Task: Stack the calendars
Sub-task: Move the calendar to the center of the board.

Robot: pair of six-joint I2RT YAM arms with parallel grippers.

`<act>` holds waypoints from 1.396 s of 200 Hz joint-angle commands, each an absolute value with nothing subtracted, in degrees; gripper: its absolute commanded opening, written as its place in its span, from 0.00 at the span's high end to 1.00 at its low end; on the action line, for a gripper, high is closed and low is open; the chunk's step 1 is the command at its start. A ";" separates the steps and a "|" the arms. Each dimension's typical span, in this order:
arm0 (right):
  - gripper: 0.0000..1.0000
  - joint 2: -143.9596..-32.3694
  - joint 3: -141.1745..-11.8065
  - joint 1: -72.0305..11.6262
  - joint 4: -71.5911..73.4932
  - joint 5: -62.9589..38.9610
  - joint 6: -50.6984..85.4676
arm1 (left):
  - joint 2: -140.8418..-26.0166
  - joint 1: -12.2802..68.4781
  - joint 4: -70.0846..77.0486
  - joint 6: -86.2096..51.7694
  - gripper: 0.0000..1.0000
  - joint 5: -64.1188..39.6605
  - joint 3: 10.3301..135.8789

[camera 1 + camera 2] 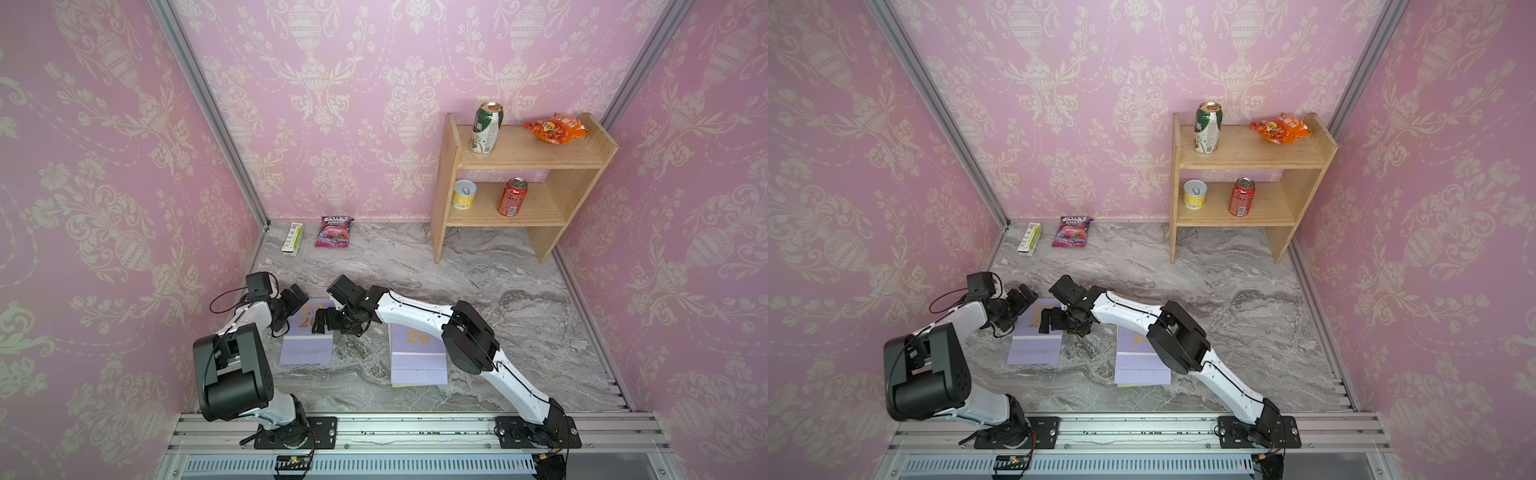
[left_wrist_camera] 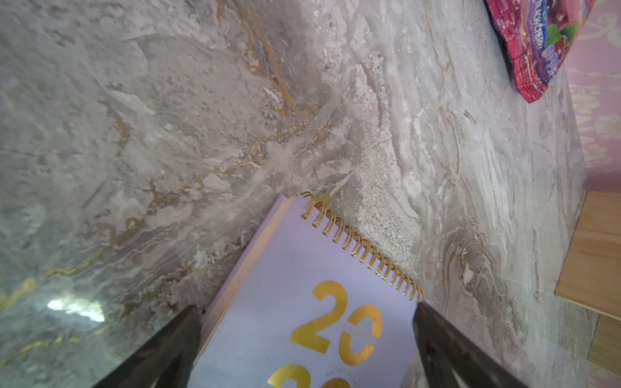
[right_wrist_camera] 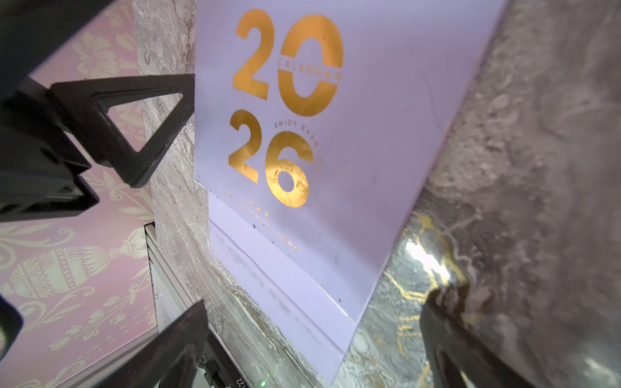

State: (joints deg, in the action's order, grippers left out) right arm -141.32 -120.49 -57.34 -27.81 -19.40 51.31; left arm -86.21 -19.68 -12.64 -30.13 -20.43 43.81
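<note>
Both hands hang open over the lilac calendar (image 1: 306,338), which lies flat on the marble table (image 1: 478,291). The left hand (image 2: 307,307) straddles its gold spiral corner, one finger on either side and neither visibly touching. The right hand (image 3: 317,299) is spread low over its cover. The step looks like picking this calendar up. It is thin and flat, so the thicker spiral edge probably gives the best purchase: one hand could pin or nudge it while the other pinches that edge, then lift level so the pages do not fan. To the right-arm side of it, apart, lies a second lilac calendar (image 1: 417,361) with a yellow-green sliver (image 1: 401,385) under its near edge, likely the pile to build on. The right forearm (image 1: 415,309) crosses above that pile and would have to clear first. Beyond the calendar, by the back wall, sit a snack pouch (image 1: 333,232) and a small box (image 1: 292,238). A wooden shelf (image 1: 540,156) with cans stands farther right. None of these is in the way.
</note>
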 commanded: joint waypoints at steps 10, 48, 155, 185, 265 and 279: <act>0.01 -143.17 -121.12 -56.41 -28.91 -17.54 52.16 | -84.87 -18.16 -11.09 -31.81 0.01 -23.73 42.32; 0.01 -142.72 -120.33 -55.31 -28.99 -16.69 52.03 | -85.56 -16.93 -10.18 -32.06 0.01 -24.33 40.09; 0.02 -144.81 -122.53 -53.54 -29.97 -18.42 52.20 | -85.20 -14.06 -8.80 -33.27 0.01 -24.49 38.13; 0.03 -144.89 -122.24 -53.57 -28.36 -19.76 52.59 | -85.74 -13.80 -7.66 -33.96 0.01 -25.30 37.46; 0.07 -141.34 -119.88 -51.19 -18.97 -24.87 53.11 | -87.23 -13.12 -8.10 -34.96 0.02 -28.45 40.87; 0.07 -141.07 -120.34 -50.34 -19.54 -24.85 52.83 | -87.34 -12.37 -7.81 -35.29 0.02 -28.66 40.98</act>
